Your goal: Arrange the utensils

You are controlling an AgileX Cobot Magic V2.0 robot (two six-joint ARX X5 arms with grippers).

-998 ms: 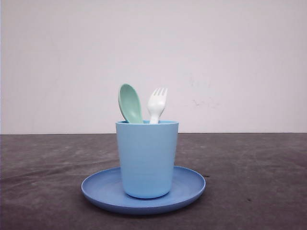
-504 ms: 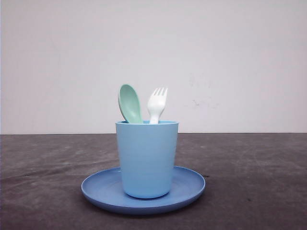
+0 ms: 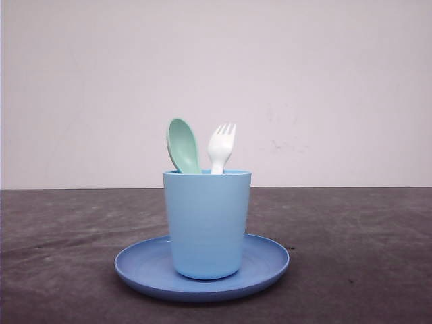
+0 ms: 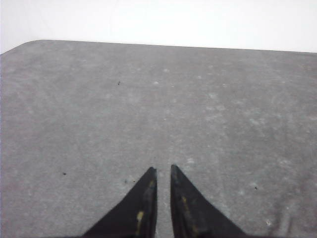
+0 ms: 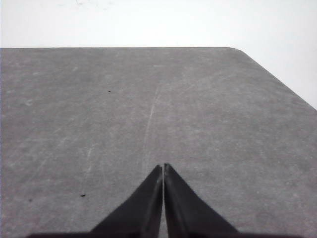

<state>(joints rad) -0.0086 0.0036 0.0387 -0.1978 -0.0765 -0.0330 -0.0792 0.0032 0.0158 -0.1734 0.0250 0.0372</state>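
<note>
The mint-green spoon (image 3: 182, 146) and white fork (image 3: 221, 147) stand upright in the light blue cup (image 3: 206, 224) at frame centre, away from both grippers; the left gripper (image 4: 163, 172) and right gripper (image 5: 163, 168) are clenched and empty above bare table (image 4: 99, 124).

I see a light blue cup (image 3: 206, 226) standing upright at the middle of a round blue plate (image 3: 263, 266), its base resting on the plate's flat centre. The plate sits on a dark grey, mottled surface (image 3: 358, 250) marked with pale scuffs and a few small specks. Behind it rises a plain white wall (image 3: 324, 81), faintly smudged to the right of the cup. From my wrist cameras, I get the same grey surface with rounded corners.
</note>
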